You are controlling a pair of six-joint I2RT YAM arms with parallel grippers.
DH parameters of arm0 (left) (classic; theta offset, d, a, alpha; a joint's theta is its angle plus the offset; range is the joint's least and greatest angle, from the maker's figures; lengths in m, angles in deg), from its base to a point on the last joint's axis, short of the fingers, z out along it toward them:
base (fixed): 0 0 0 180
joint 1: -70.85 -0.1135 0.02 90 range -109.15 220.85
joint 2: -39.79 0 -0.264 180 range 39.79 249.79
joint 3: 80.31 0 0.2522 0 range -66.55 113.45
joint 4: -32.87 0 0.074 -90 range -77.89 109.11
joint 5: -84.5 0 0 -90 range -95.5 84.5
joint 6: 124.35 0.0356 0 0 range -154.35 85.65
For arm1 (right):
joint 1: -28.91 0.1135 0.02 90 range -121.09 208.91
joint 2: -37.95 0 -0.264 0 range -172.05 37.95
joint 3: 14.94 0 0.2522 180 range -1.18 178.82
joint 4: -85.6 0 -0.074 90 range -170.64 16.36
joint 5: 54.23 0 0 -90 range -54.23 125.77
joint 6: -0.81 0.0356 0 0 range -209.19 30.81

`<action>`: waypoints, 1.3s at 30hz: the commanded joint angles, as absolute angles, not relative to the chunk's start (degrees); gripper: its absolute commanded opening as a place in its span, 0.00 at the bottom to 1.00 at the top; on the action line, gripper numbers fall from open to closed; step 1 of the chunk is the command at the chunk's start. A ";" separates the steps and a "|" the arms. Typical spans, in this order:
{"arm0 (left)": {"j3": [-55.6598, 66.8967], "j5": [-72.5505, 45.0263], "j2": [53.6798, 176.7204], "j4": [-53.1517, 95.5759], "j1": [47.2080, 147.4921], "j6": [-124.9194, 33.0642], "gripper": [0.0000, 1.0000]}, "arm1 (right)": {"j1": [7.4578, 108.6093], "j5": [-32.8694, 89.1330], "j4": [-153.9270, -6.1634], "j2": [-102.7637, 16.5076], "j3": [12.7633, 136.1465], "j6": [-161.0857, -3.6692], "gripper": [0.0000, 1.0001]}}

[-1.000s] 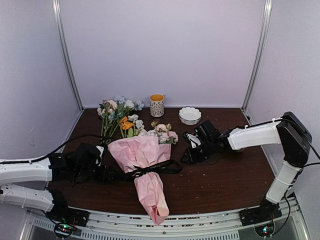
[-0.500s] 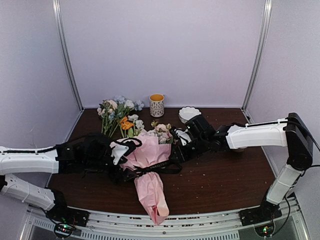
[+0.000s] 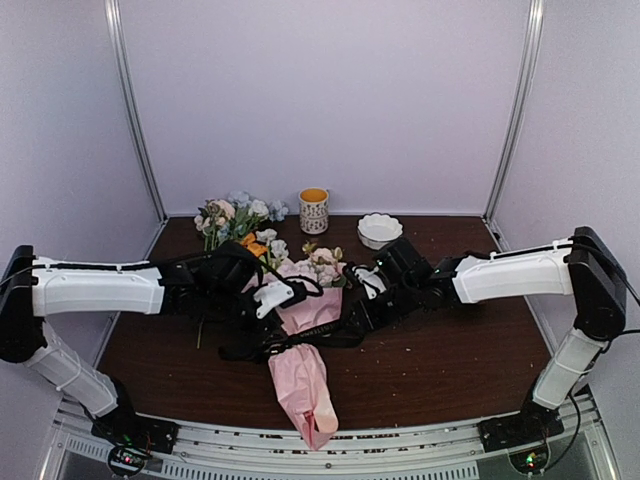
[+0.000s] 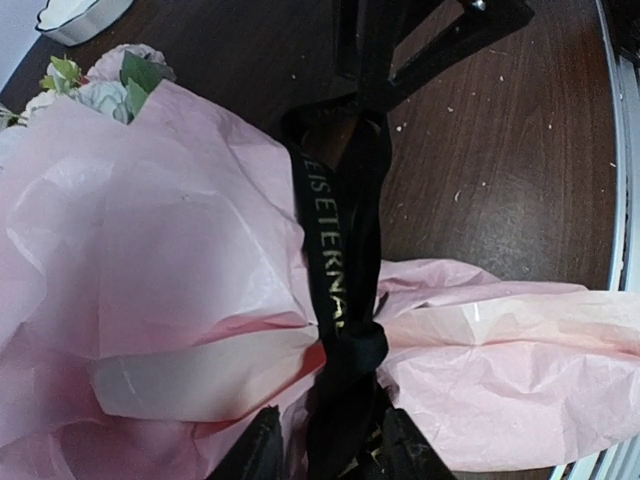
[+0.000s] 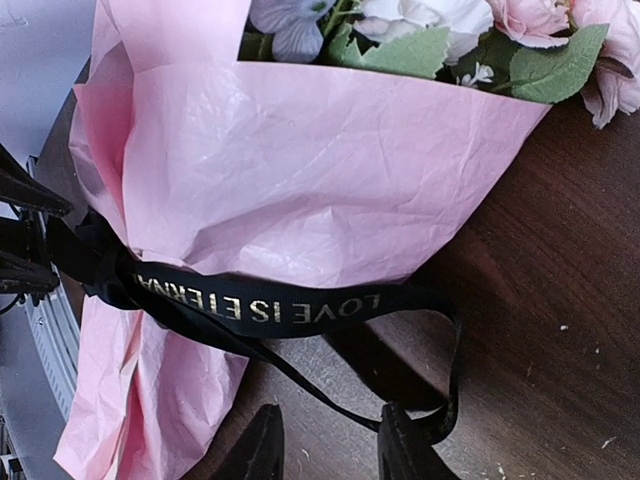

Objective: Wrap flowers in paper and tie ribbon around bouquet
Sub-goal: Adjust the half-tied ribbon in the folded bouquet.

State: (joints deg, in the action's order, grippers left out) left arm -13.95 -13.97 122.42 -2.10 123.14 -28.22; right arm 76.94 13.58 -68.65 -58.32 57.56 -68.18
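Observation:
The bouquet (image 3: 300, 305) lies mid-table, a pink paper (image 4: 150, 250) cone with blooms (image 5: 470, 30) at its far end. A black ribbon (image 4: 335, 260) with gold lettering crosses its waist and is knotted (image 4: 352, 345). My left gripper (image 4: 333, 425) hangs over the cone's left side (image 3: 275, 298); the ribbon below the knot runs between its narrowly parted fingers, with a sliver of paper showing beside one finger. My right gripper (image 5: 325, 430) is open at the cone's right side (image 3: 358, 305); a thin ribbon strand (image 5: 300, 385) crosses its gap and a loop curls round its right finger (image 5: 400, 445).
Loose flowers (image 3: 235, 225) lie at the back left. A patterned cup (image 3: 314, 210) and a white scalloped bowl (image 3: 380, 230) stand along the back. The cone's narrow tip (image 3: 312, 425) reaches the table's front rail.
My left arm has swung right from the cone's left edge onto the bouquet, its jaws narrowing round the ribbon. The right gripper moved slightly left beside the bouquet.

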 commanded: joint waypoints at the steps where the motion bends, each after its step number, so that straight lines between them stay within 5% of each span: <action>1: -10.99 -15.36 124.56 -8.79 123.02 -25.51 0.41 | 76.81 13.11 -69.75 -56.55 56.90 -68.53 0.33; 6: -10.68 -13.74 125.58 -8.84 122.99 -25.69 0.40 | 76.81 12.66 -69.76 -57.15 57.30 -68.36 0.33; 8: -10.34 -13.26 125.99 -9.23 123.02 -25.79 0.26 | 76.83 12.66 -69.53 -57.33 57.38 -68.29 0.33; 10: -9.84 -12.52 125.86 -10.15 123.04 -26.28 0.02 | 76.81 12.70 -69.36 -57.09 57.37 -68.40 0.33; 11: -9.46 -12.04 125.07 -10.72 123.02 -27.04 0.00 | 76.81 12.74 -69.38 -56.92 57.27 -68.43 0.33; 22: -15.23 -13.85 105.91 -13.68 127.92 -37.44 0.00 | 76.65 12.48 -68.51 -57.74 58.47 -69.34 0.44; 36: -25.15 -16.72 106.44 -17.45 137.12 -56.30 0.00 | 76.72 10.40 -71.80 -60.11 57.09 -66.44 0.60; 37: -24.96 -18.05 107.87 -17.40 137.16 -56.01 0.02 | 76.72 10.16 -71.91 -60.52 57.09 -66.02 0.62; 39: -23.10 -20.11 111.08 -17.71 138.40 -54.83 0.34 | 76.72 9.63 -72.41 -61.31 57.16 -65.08 0.68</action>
